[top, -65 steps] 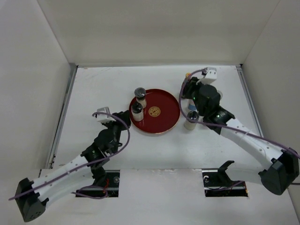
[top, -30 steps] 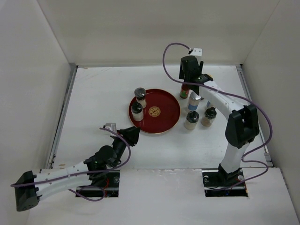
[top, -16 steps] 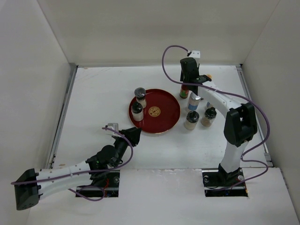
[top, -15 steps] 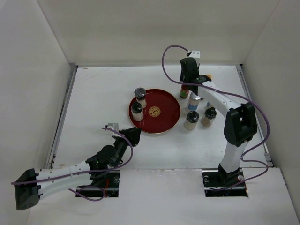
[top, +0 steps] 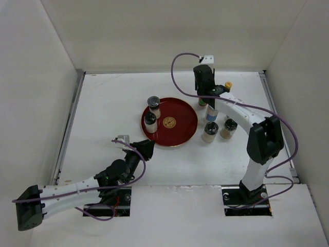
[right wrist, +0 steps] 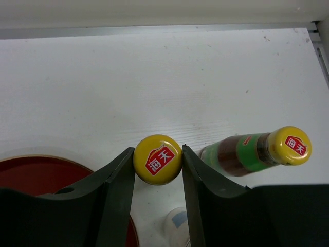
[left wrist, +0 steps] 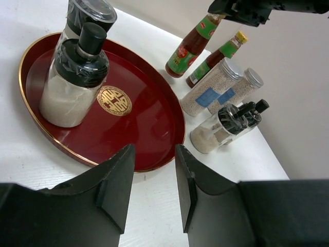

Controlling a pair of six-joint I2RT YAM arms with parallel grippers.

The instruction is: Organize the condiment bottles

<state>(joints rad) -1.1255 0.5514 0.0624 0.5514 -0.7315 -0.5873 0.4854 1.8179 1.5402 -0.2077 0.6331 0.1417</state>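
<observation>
Three white walls (top: 169,31) enclose white table (top: 108,103); bottles (top: 209,133) on, beside red tray (top: 183,127).

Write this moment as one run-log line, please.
right fingers: shut on yellow-capped sauce bottle | left fingers: open, empty | red tray: two jars on it

2 jars (top: 150,121) on tray (top: 183,128), bottles (top: 211,111) rt.

a white table (top: 113,103) sits boxed in by plain white walls (top: 169,36) at the back and on both sides. a thin metal strip (top: 68,123) edges the table. the light is soft and even.
</observation>
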